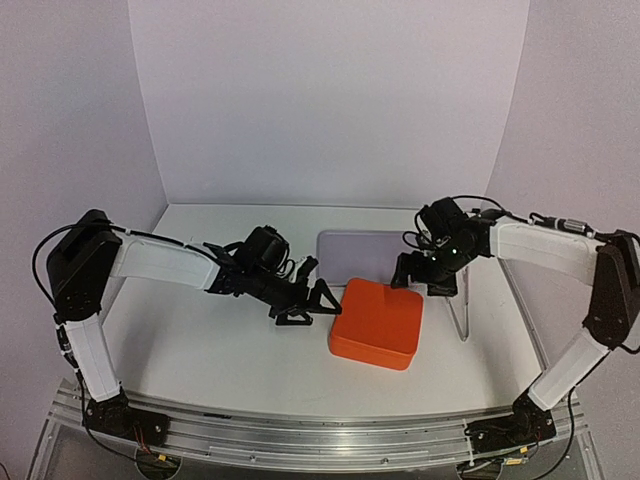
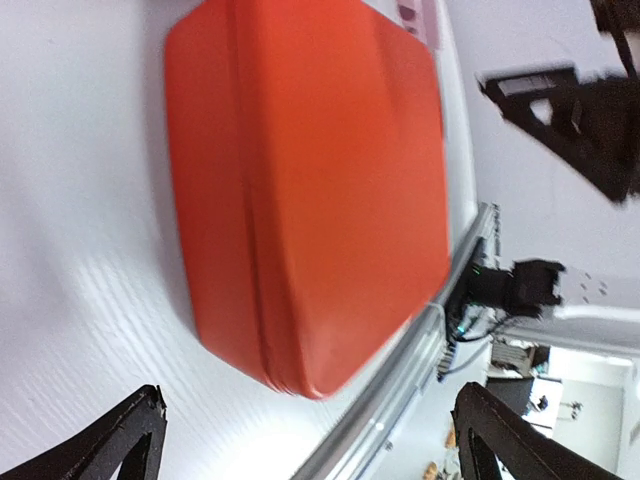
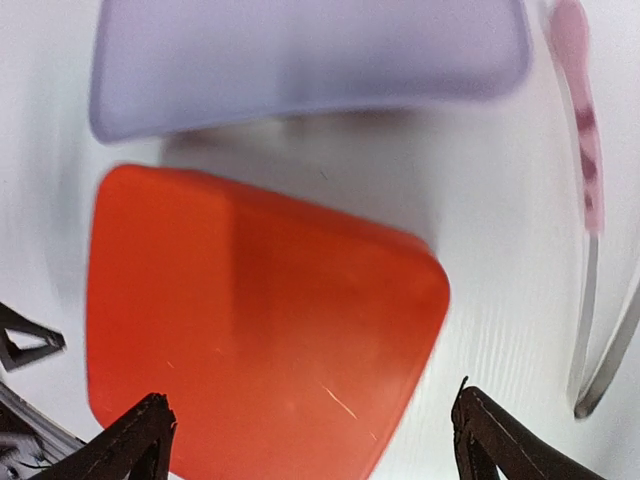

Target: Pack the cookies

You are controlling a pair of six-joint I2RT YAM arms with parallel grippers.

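Since no cookies show in any of the 3 views, their place is entered as unseen. They are judged likeliest to sit inside the closed orange box (image 1: 377, 322), though nothing confirms it.

Item 1, orange box: the landmark. It rests flat on the white table (image 1: 220, 350) with its lid on and a seam running round its side wall. Glossy, with rounded corners, apparently rigid plastic. Judged light but slippery, and best taken across 2 opposite side walls below the seam rather than by the smooth top.

Item 2, cookies: not in view. Judged light, stiff yet brittle, and prone to crumble at the rim. If handled, pinch softly across the edge or lift flat, and never squeeze the face.

Item 3, left gripper (image 1: 308, 303): just beside the box's left wall, fingers spread wide, holding nothing.

Item 4, right gripper (image 1: 424, 282): above the box's far right corner, fingers likewise spread wide, holding nothing. Contact with the lid cannot be told.

Item 5, lavender tray (image 1: 365, 243): flat, directly behind the box, near it with a gap between.

Item 6, tongs (image 1: 462, 310): metal with a pink grip, just right of the box.

Status, judged: packing appears finished or nearly so.
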